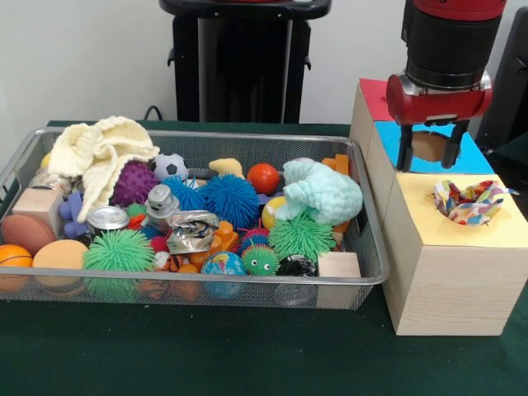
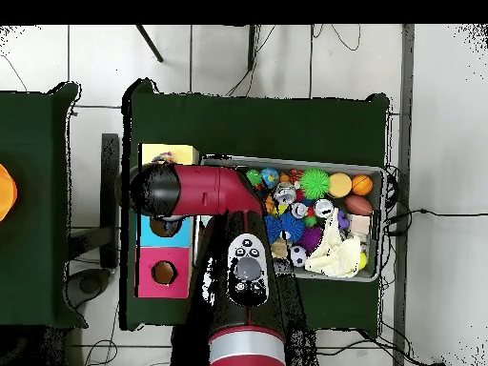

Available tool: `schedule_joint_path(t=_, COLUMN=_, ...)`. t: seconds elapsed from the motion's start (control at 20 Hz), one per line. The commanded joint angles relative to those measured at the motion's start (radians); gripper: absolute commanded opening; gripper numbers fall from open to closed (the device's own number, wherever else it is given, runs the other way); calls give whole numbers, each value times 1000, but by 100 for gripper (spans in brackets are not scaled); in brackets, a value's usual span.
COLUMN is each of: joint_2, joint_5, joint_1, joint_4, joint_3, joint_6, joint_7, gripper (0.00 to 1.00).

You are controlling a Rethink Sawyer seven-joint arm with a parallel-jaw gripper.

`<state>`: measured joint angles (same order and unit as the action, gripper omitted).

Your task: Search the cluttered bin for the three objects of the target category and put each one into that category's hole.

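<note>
Gripper (image 1: 429, 157) upper right of frame, fingers spread and empty, over the blue box's hole (image 1: 428, 146); wire bin (image 1: 363, 247) at left, packed with balls, cloths, cans.

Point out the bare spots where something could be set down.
The green cloth in front of the wire bin and the wooden box is bare. The bin is packed edge to edge. The yellow box top has room beside its hole; the end effector hangs open over the blue one.
</note>
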<state>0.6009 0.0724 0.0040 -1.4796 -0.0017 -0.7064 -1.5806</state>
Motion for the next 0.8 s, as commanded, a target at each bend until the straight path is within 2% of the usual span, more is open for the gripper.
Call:
schedule_joint_path(t=0.05, joint_2=-9, joint_5=-7, joint_1=13, joint_4=71, joint_3=-31, joint_6=-24, joint_7=-212, gripper=100)
schedule_joint_path(t=0.8, joint_2=13, joint_5=20, joint_1=48, joint_4=120, joint_3=-65, joint_6=-84, joint_7=-230, gripper=100)
